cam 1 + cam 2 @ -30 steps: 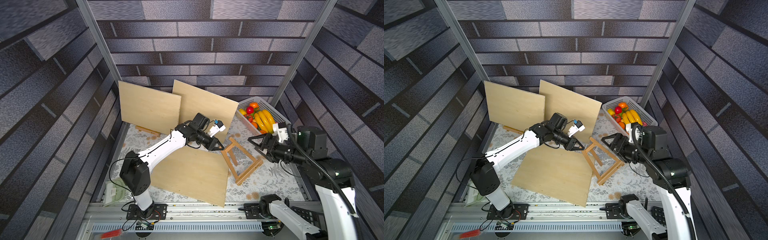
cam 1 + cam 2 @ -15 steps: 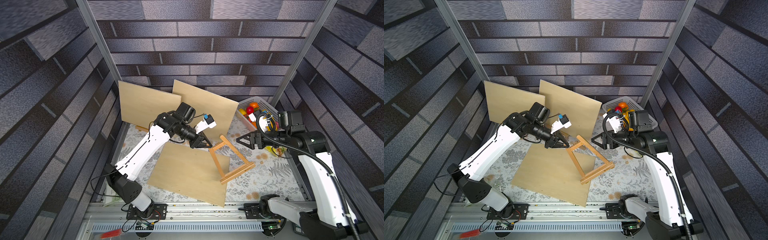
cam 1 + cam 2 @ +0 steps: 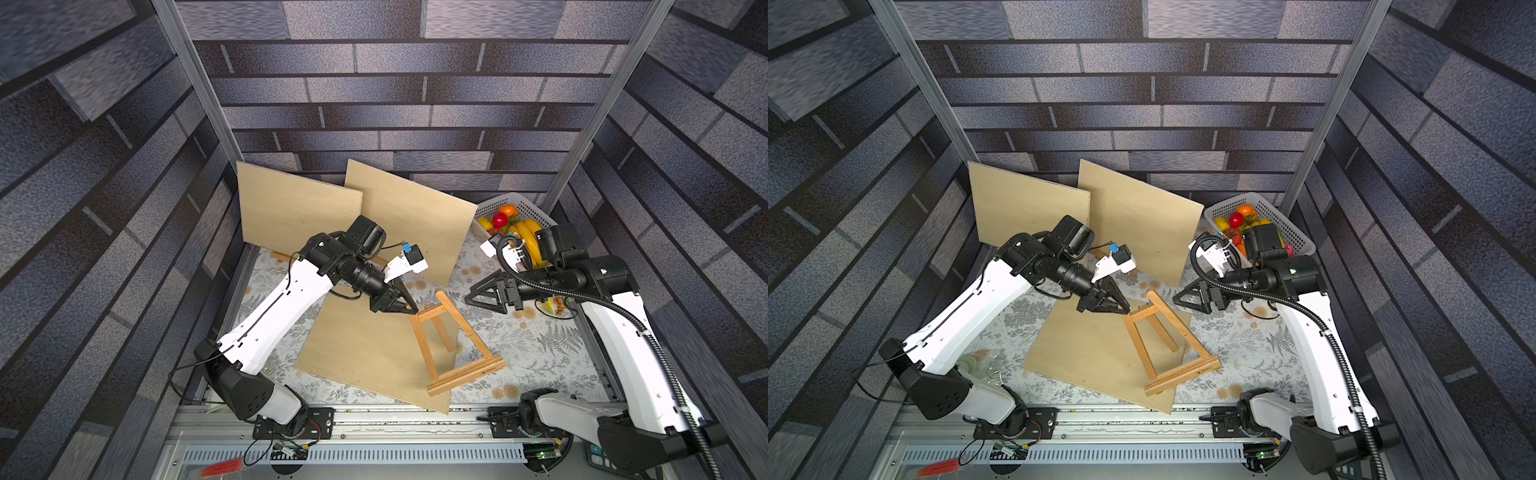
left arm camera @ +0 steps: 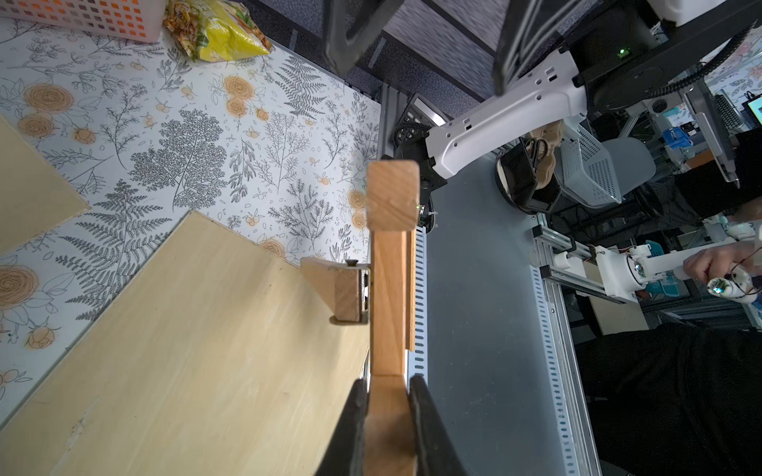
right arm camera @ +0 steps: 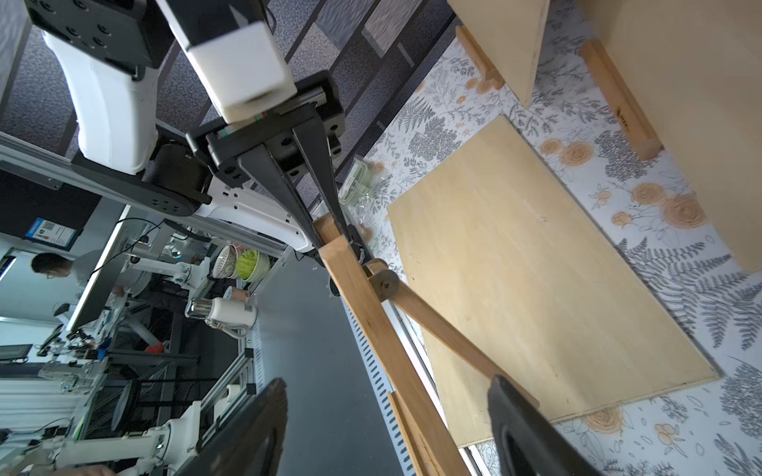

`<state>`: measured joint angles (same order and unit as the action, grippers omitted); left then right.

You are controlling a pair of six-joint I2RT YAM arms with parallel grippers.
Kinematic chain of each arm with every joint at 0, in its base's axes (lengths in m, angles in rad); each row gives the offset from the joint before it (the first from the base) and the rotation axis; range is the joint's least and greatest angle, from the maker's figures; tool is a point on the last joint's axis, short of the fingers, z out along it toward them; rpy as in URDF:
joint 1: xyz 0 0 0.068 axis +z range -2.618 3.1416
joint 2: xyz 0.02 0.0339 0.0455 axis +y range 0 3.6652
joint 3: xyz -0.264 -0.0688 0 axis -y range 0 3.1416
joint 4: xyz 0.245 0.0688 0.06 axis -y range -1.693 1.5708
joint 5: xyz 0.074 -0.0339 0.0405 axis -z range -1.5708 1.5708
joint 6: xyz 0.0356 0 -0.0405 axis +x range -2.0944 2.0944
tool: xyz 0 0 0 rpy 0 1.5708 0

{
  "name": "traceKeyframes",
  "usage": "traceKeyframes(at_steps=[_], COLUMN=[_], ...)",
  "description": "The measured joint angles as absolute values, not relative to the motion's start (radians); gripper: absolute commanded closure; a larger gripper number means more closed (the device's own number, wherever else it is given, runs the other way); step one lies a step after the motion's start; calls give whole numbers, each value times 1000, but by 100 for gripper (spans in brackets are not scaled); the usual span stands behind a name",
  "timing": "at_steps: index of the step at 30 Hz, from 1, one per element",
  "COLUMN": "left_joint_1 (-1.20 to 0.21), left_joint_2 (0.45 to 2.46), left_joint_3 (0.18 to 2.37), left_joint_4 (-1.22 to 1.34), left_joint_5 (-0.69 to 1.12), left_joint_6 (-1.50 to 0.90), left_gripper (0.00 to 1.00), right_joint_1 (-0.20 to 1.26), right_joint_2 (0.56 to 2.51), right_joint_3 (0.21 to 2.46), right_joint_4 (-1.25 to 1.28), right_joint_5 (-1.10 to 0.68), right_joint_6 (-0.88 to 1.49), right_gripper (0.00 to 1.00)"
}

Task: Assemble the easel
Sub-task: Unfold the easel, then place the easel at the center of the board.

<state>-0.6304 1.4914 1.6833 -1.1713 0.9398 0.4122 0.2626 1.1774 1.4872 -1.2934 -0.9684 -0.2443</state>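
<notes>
Your biggest risk is the easel (image 3: 453,345) falling. It hangs tilted in the air above the flat board (image 3: 361,353) lying on the bench (image 3: 540,345), with its foot ledge near the board's front edge. Only the left claw (image 3: 409,309), pinching the end of the top crossbar, holds it up. If you let go now, I judge it would fall onto the smooth wood.

A lesser risk is the right claw (image 3: 473,296). It is spread wide and empty just beside the frame's top, and could knock the frame askew as you close in.

Around you, two boards (image 3: 291,212) lean against the back wall, close behind the left arm. The fruit basket (image 3: 519,203) sits behind the right arm, and a snack bag (image 4: 214,33) lies near it.
</notes>
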Motion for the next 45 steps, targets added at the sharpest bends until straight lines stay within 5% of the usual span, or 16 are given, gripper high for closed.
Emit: traceKeyframes(at_steps=[16, 20, 23, 26, 30, 31, 32, 33, 45], left_joint_1=[-610, -610, -600, -601, -597, -593, -589, -581, -299], left_joint_2=[1530, 1536, 1545, 1547, 1546, 1542, 1532, 1509, 1060], left_joint_3=[1790, 1791, 1791, 1794, 1794, 1784, 1766, 1726, 1203], left_joint_4=[-1176, -1182, -1213, -1220, -1173, -1125, -1084, -1024, -480], left_joint_5=[955, 984, 1022, 1036, 1015, 1000, 987, 966, 640], left_joint_6=[448, 460, 437, 437, 411, 392, 373, 342, -219], left_gripper=[100, 100, 100, 99, 32, 26, 6, 0, 0], right_joint_1=[391, 392, 410, 422, 424, 424, 424, 424, 392], right_joint_2=[1209, 1212, 1195, 1172, 1124, 1106, 1089, 1066, 731], right_joint_3=[1390, 1389, 1374, 1343, 1287, 1267, 1247, 1221, 936], right_joint_4=[-1203, -1192, -1145, -1109, -1015, -992, -965, -931, -682], right_joint_5=[-1012, -1011, -1036, -1043, -1036, -1028, -1015, -987, -295], right_joint_6=[-245, -262, -321, -311, -237, -193, -160, -121, 98], right_gripper=[37, 82, 84, 100, 100, 100, 100, 100, 100])
